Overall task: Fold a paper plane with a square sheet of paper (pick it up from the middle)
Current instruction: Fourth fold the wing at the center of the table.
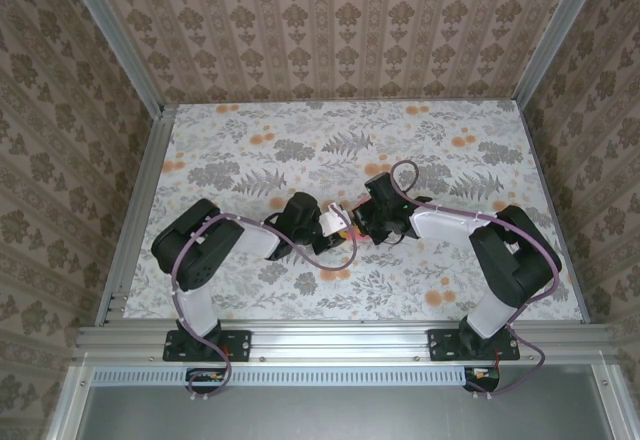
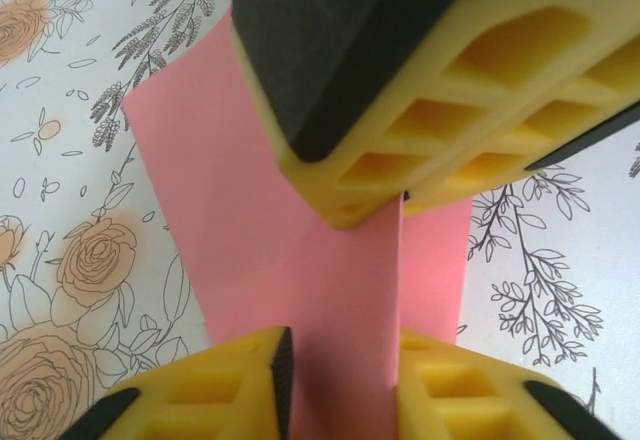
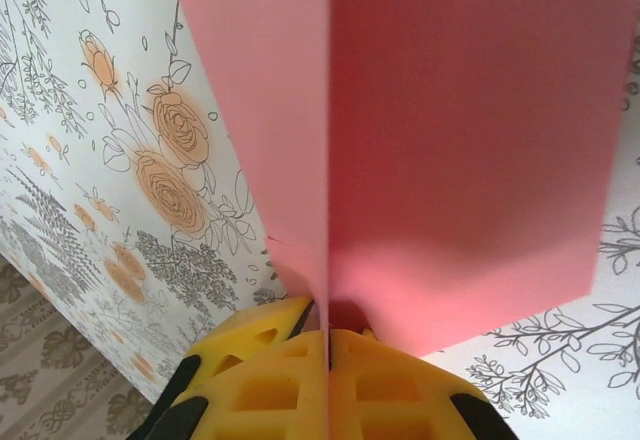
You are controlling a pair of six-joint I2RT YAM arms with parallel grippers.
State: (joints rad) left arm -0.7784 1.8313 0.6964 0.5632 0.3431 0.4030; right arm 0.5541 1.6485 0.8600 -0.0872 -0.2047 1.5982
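Two black robot arms [image 1: 215, 245] meet at the middle of the floral-printed white tabletop [image 1: 430, 130], with the thin salmon-pink square sheet of paper [image 2: 250, 220] between their tips, folded along a central crease. The right gripper [image 3: 326, 332] has its yellow fingers pressed together on that crease, pinching the sheet. The left gripper [image 2: 345, 360] sets its yellow fingers [image 2: 240, 380] close on either side of the raised fold; whether they already press the paper cannot be told.

Black jointed arms [image 1: 200, 250], looping purple cables [image 1: 404, 164], pale grey forearms [image 1: 440, 223], yellow honeycombed tool fingers [image 2: 470, 90] faced in black
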